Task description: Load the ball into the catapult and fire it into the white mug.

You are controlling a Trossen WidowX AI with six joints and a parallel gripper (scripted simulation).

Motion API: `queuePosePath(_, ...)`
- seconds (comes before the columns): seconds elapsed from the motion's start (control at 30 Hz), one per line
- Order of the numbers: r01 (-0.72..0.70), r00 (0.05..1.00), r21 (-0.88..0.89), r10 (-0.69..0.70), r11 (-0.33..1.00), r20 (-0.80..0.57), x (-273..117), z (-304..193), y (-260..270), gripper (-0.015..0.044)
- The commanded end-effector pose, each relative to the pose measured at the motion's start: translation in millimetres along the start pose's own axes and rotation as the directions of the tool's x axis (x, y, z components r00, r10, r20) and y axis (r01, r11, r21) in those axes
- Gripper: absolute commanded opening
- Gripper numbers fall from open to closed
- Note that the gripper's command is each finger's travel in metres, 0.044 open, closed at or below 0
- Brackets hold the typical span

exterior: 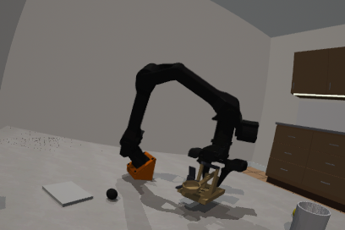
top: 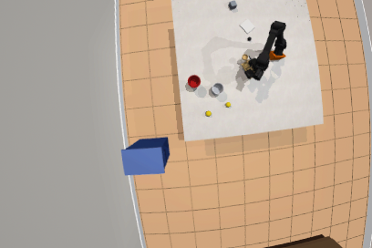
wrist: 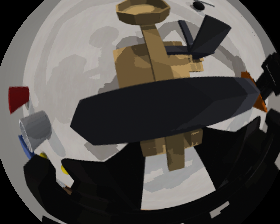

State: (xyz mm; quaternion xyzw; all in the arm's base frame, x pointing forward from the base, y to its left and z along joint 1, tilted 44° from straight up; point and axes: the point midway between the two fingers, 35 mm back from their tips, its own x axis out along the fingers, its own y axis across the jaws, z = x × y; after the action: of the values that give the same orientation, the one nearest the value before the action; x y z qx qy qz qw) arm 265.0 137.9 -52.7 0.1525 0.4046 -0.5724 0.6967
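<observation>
My gripper [top: 250, 67] [exterior: 207, 175] [wrist: 166, 132] is shut on the tan catapult [top: 246, 65] [exterior: 206, 199] [wrist: 126, 66]. The catapult hangs slightly tilted, a little above the table, with its shadow beneath. Its round cup [top: 244, 57] [exterior: 191, 187] [wrist: 142, 9] looks empty. A dark bar [wrist: 161, 112] spans it in the wrist view and hides part of its frame. A small black ball [top: 249, 38] [exterior: 112, 194] [wrist: 198, 5] lies on the table beside the white pad. The white mug [top: 217, 88] [exterior: 312, 217] [wrist: 36, 129] stands upright, apart from the catapult.
A red cup [top: 194, 81] [wrist: 18, 98] stands beside the mug. Two yellow balls [top: 228, 104] [top: 208, 113] lie near them. A flat white pad [top: 247, 25] [exterior: 68, 193] and a grey cube [top: 232, 5] are on the table. A blue box [top: 143, 160] is beyond the table edge.
</observation>
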Motion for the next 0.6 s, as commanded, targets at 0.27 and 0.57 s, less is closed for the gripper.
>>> queuePosePath(0.27, -0.007, 1.0, -0.006, 0.007, 1.0, 0.005, 17.8, -0.8, 1.5, 0.0)
queuePosePath(0.57, -0.007, 1.0, -0.006, 0.007, 1.0, 0.006, 32.6, -0.5, 1.7, 0.0)
